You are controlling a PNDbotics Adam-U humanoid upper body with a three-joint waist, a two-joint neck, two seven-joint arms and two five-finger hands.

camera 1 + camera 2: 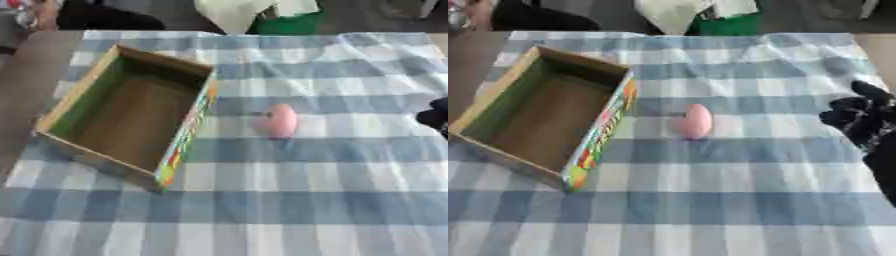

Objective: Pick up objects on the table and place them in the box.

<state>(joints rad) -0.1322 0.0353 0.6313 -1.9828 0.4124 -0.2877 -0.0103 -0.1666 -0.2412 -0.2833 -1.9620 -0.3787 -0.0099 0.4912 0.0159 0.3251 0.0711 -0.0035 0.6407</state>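
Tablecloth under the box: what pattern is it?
Blue and white check, the tablecloth, best in the left eye view.

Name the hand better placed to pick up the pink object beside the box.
Right. The right hand is already over the cloth on the same side as the pink egg-shaped object, with nothing between them. The left hand shows in neither view, and the box lies on the left.

One box (131, 112), one pink object (280, 120)
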